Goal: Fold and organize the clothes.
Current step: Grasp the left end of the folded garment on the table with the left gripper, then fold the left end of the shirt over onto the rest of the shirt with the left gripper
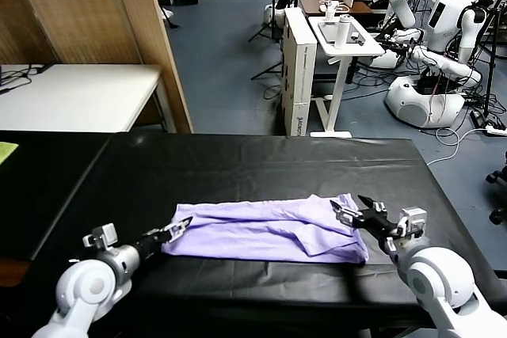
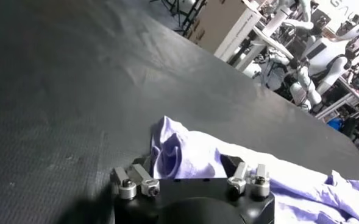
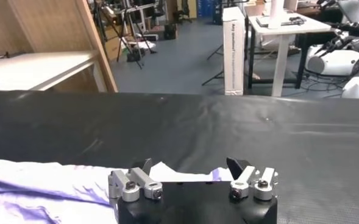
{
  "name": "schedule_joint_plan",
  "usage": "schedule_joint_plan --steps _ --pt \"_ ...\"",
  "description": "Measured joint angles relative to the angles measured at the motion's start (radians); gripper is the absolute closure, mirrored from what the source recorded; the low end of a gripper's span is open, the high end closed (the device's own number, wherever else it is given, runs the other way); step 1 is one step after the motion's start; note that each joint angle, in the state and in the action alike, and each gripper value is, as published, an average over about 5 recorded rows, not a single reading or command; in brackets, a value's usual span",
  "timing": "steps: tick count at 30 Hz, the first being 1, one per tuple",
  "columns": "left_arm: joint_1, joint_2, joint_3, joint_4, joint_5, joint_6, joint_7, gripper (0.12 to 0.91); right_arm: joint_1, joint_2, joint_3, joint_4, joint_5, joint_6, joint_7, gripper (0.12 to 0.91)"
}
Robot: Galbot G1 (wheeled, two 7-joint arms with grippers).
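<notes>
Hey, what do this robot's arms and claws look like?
Both arms are glossy white with rounded joint housings. Each wrist carries a small silver block. The left claw and right claw have slim black fingers on a black base with silver bolted brackets.

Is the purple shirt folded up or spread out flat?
Folded. The T-shirt lies as a long narrow band across the black table, layers doubled over, no sleeves spread out.
</notes>
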Motion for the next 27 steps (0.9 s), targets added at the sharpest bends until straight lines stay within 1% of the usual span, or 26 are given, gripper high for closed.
schedule_joint_plan --steps 2,5,6,8,12,15,21,27 --pt "0.001 -0.002 0.002 0.0 0.0 0.001 -0.003 0.646 0.0 0.001 -0.001 0.001 -0.004 0.0 -0.001 0.118" --pt "0.003 -0.004 0.006 -0.001 0.001 0.002 -0.011 0.776 0.001 0.003 -0.002 0.001 -0.007 0.0 -0.001 0.118" --pt "0.004 -0.006 0.007 -0.002 0.002 0.003 -0.013 0.804 0.001 0.003 -0.002 0.002 -0.008 0.001 -0.001 0.118" --pt "0.006 -0.008 0.008 -0.006 0.009 0.003 -0.016 0.833 0.0 0.004 -0.001 0.003 -0.008 0.001 -0.001 0.118" --pt "0.014 -0.008 0.005 -0.022 0.059 0.005 -0.008 0.843 0.0 0.009 0.003 0.004 -0.009 0.002 0.0 0.118" --pt "0.022 0.002 -0.007 -0.038 0.123 0.006 0.011 0.843 0.001 0.017 0.004 0.003 -0.009 0.003 0.0 0.118" --pt "0.049 0.056 -0.065 -0.062 0.289 0.005 0.072 0.843 0.003 0.033 0.0 -0.004 -0.013 0.005 0.003 0.118" --pt "0.098 0.158 -0.167 -0.06 0.426 0.003 0.127 0.843 0.001 0.048 -0.006 -0.011 -0.023 0.007 0.004 0.118"
